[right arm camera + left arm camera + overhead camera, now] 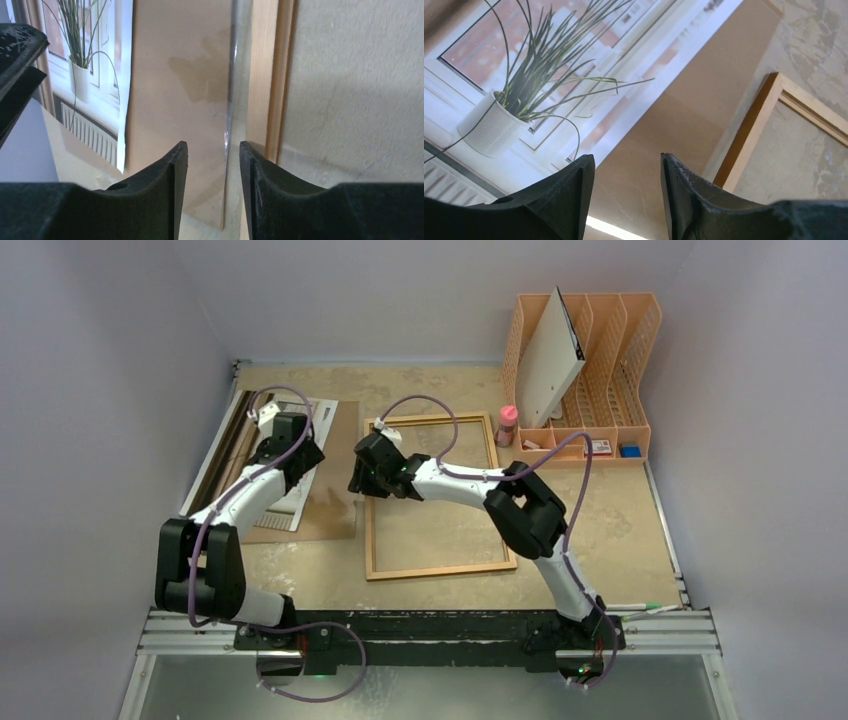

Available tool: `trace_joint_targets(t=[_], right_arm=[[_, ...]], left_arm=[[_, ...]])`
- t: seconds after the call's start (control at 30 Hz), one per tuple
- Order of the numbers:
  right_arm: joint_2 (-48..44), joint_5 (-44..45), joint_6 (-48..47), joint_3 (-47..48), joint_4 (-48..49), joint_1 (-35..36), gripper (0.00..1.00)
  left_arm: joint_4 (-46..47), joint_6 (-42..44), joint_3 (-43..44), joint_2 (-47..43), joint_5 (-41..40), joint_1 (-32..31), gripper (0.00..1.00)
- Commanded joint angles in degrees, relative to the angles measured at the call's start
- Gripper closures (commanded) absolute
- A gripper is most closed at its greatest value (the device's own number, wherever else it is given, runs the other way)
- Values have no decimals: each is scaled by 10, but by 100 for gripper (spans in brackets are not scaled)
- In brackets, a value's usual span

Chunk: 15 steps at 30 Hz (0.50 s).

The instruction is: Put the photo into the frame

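The photo (283,512) of a spiky green potted plant (524,100) lies at the left on a plain brown backing board (335,490). The light wooden frame (440,570) lies flat in the middle of the table. My left gripper (300,462) hangs open over the board (684,110) just right of the photo's edge, with nothing between its fingers (627,160). My right gripper (360,480) is open at the frame's left rail (267,75). A thin clear edge (231,100), seemingly the pane, runs between its fingers (212,147), and neither pad visibly touches it.
An orange file rack (625,370) stands at the back right with a white board (550,355) leaning in it. A pink bottle (508,422) stands at its front left corner. The dark strips (225,450) along the left wall are part of the photo. A pen (640,608) rests near the right base.
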Motion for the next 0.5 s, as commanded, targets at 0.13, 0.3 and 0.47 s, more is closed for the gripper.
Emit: trace_joint_targets(t=[0.13,0.3,0.47], right_arm=[[65,91,33,114,-65,9,53],[111,135,61,181,-126,11,52],[141,158,67,225,-169,12,50]], left_arm=[[94,-17,-20,31,82,54,49],[135,-29,-38,44,93,57,50],[175,-36,-62,38,80,59,50]])
